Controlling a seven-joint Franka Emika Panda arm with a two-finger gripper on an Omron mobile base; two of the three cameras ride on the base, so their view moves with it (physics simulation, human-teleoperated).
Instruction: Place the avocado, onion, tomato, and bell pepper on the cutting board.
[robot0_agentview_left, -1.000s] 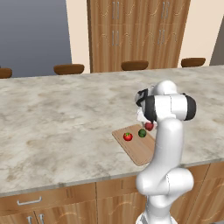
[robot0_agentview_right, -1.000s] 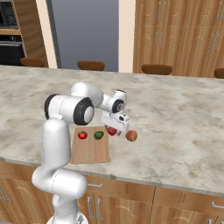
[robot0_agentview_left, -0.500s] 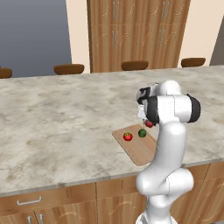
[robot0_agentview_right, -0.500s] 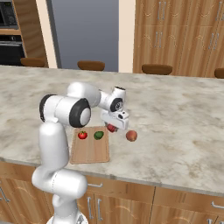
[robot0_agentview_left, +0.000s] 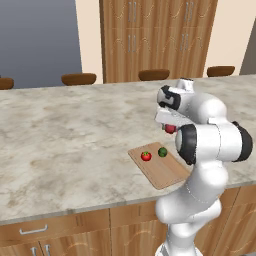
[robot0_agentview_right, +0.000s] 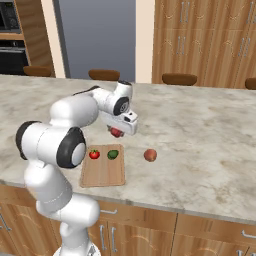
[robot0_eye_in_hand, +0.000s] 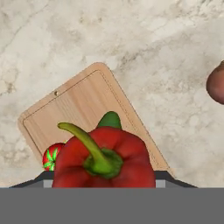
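Note:
My gripper (robot0_agentview_right: 118, 128) is shut on the red bell pepper (robot0_agentview_right: 116, 132), held in the air just past the far end of the cutting board (robot0_agentview_right: 102, 175). On the board lie the tomato (robot0_agentview_right: 94, 154) and the dark green avocado (robot0_agentview_right: 113, 154), side by side. The onion (robot0_agentview_right: 150, 155) rests on the counter to the right of the board. In the hand view the bell pepper (robot0_eye_in_hand: 105, 162) with its green stem covers my fingertips, above the cutting board (robot0_eye_in_hand: 65, 109), tomato (robot0_eye_in_hand: 50, 156), avocado (robot0_eye_in_hand: 110, 119) and onion (robot0_eye_in_hand: 216, 83). The left base view shows the gripper (robot0_agentview_left: 170, 125), bell pepper (robot0_agentview_left: 170, 129), tomato (robot0_agentview_left: 145, 156) and avocado (robot0_agentview_left: 162, 152).
The marble counter (robot0_agentview_left: 75, 135) stretches wide to the left and far side. Dark stool tops (robot0_agentview_right: 104, 74) line its far edge, with wooden cabinets (robot0_agentview_left: 155, 35) behind. The near end of the cutting board (robot0_agentview_left: 162, 172) lies close to the counter's front edge.
The jaws have closed from wide open onto the bell pepper, and the hand has risen a little with it. Tomato, avocado and onion have stayed put.

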